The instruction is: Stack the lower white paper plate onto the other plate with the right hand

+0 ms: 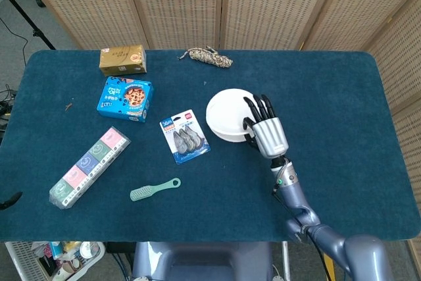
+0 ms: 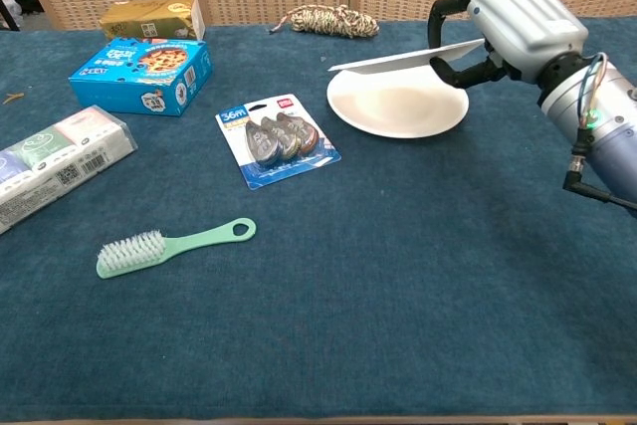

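My right hand (image 1: 265, 132) (image 2: 503, 19) pinches a white paper plate (image 1: 227, 111) (image 2: 398, 58) by its right rim. The held plate hangs tilted just above the other white plate (image 2: 398, 111), which lies flat on the blue table (image 1: 342, 110). In the head view the held plate covers the lower one almost fully. The chest view shows a gap between the two plates, wider at the right. Only a fingertip of my left hand is in view, at the left edge of the head view.
A pack of correction tapes (image 1: 185, 137) (image 2: 278, 140) lies just left of the plates. Further left are a blue cookie box (image 1: 125, 99), a gold box (image 1: 122, 59), a wrapped soap pack (image 1: 90, 166) and a green brush (image 1: 154, 189). A rope bundle (image 1: 208, 56) lies behind.
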You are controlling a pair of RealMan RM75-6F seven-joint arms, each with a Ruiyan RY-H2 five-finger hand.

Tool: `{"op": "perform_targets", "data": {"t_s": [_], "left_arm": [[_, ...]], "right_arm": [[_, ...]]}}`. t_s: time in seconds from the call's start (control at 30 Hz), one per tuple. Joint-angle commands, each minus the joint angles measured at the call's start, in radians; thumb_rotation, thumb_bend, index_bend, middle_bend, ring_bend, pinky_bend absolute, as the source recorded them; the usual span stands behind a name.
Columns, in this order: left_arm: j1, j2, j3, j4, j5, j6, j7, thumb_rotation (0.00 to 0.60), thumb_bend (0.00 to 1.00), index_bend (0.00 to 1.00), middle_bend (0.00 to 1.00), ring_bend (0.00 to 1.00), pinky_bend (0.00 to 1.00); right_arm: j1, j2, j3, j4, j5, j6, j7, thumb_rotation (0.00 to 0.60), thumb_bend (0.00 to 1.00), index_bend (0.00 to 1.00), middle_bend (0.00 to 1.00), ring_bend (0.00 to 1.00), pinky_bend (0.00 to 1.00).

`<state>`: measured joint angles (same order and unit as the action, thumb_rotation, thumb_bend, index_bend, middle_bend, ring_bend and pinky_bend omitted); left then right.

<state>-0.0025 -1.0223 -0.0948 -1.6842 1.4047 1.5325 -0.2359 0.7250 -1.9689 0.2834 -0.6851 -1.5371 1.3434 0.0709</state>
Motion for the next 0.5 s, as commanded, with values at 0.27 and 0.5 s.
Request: {"op": "perform_targets", "data": {"t_s": [0.27, 0.5], "left_arm": [[-0.006, -0.006, -0.019, 0.013, -0.057, -0.026, 0.008, 0.600, 0.00, 0.00, 0.00, 0.00, 0.00], [-0.010, -0.009, -0.023, 0.012, -0.072, -0.039, 0.016, 0.600, 0.00, 0.00, 0.00, 0.00, 0.00]], "right_arm": [[0.099, -0.075, 0.023, 0.185, 0.063, -0.111, 0.047, 0.600, 0.93, 0.71, 0.12, 0.00, 0.05], [0.138, -0.101, 0.020, 0.252, 0.083, -0.148, 0.058, 0.600, 0.93, 0.71, 0.12, 0.00, 0.05]]}}
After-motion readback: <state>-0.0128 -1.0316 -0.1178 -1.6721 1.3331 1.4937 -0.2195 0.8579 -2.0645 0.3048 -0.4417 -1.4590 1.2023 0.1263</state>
